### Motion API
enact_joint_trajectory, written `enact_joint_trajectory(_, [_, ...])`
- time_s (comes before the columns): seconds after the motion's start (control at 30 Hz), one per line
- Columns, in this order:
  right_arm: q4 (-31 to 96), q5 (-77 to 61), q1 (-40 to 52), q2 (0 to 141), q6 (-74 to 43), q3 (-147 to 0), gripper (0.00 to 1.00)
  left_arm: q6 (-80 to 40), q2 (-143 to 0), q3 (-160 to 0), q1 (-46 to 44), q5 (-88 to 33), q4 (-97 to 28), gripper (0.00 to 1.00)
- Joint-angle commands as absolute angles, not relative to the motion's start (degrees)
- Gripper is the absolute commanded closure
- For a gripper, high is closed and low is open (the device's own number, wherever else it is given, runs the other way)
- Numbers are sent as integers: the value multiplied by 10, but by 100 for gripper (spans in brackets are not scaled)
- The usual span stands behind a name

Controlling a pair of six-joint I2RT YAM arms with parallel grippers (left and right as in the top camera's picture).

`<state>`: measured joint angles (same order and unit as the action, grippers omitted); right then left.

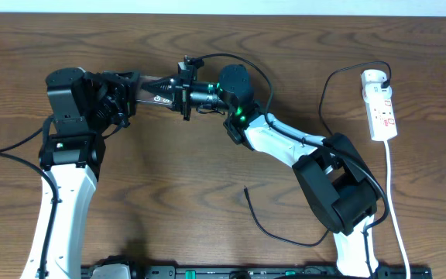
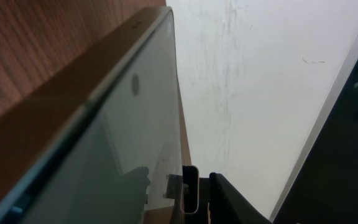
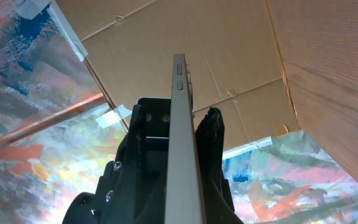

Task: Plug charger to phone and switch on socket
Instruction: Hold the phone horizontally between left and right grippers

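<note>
The phone [image 1: 158, 91] hangs above the table at the back, between my two grippers. My right gripper [image 1: 194, 94] reaches in from the right and is shut on it. In the right wrist view the phone [image 3: 182, 124] stands edge-on, pinched between the black fingers [image 3: 213, 134]. My left gripper [image 1: 135, 79] comes in from the left, around the phone's other end. In its wrist view the glass face [image 2: 123, 143] fills the left, with a narrow gap to the dark finger [image 2: 232, 202]. The charger's plug tip [image 1: 245, 188] lies loose on the table. The socket [image 1: 380, 105] lies at the far right.
The charger's black cable [image 1: 285, 237] loops along the table's front and runs up to a plug at the socket's rounded end [image 1: 375, 76]. The socket's white cord [image 1: 394, 201] runs down the right side. Both arm bases stand at the front edge.
</note>
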<state>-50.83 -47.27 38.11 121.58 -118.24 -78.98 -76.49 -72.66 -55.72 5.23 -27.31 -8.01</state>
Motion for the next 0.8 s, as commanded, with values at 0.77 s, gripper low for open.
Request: enact_joint_trajectory(0.77, [-499, -516, 338, 1210, -1174, -812, 99, -766, -747, -557, 57, -276, -74, 66])
